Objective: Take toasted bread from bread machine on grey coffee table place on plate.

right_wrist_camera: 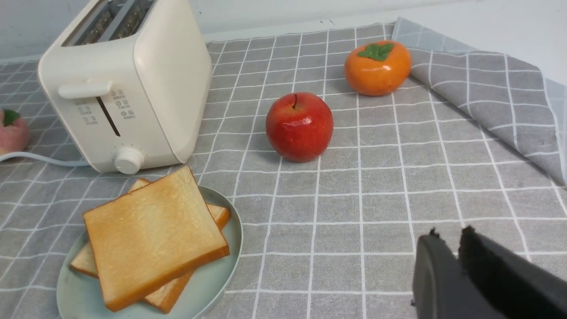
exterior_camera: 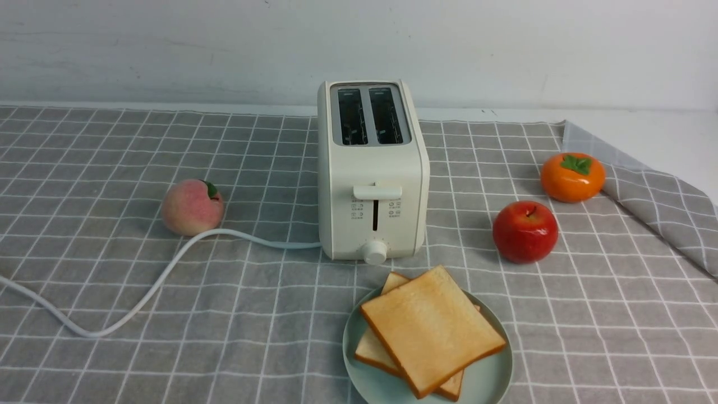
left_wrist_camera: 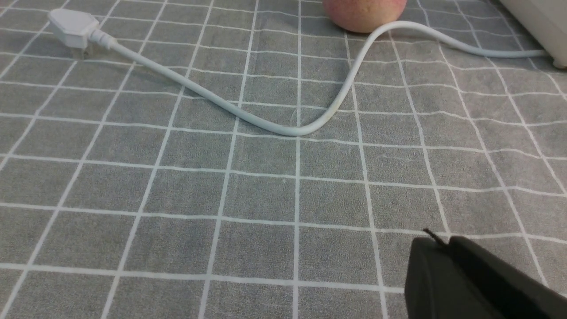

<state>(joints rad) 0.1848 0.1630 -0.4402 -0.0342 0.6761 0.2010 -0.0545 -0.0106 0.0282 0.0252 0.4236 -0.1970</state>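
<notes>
Two slices of toasted bread [exterior_camera: 429, 331] lie stacked on the mint-green plate [exterior_camera: 488, 381] in front of the bread machine [exterior_camera: 371, 168]; both its slots are empty. They also show in the right wrist view: the toast [right_wrist_camera: 153, 237], the plate [right_wrist_camera: 221, 274], the toaster [right_wrist_camera: 128, 84]. My left gripper [left_wrist_camera: 440, 241] is shut and empty, low over the grey coffee table [left_wrist_camera: 266, 186], away from the toast. My right gripper [right_wrist_camera: 447, 235] is shut and empty over the cloth to the right of the plate. Neither gripper shows in the front view.
A peach [exterior_camera: 192, 206] sits left of the toaster, with the white cord [exterior_camera: 140, 297] running past it to a plug [left_wrist_camera: 73, 29]. A red apple [exterior_camera: 525, 231] and an orange persimmon [exterior_camera: 572, 177] sit right of the toaster. The cloth is folded back at the right [exterior_camera: 662, 202].
</notes>
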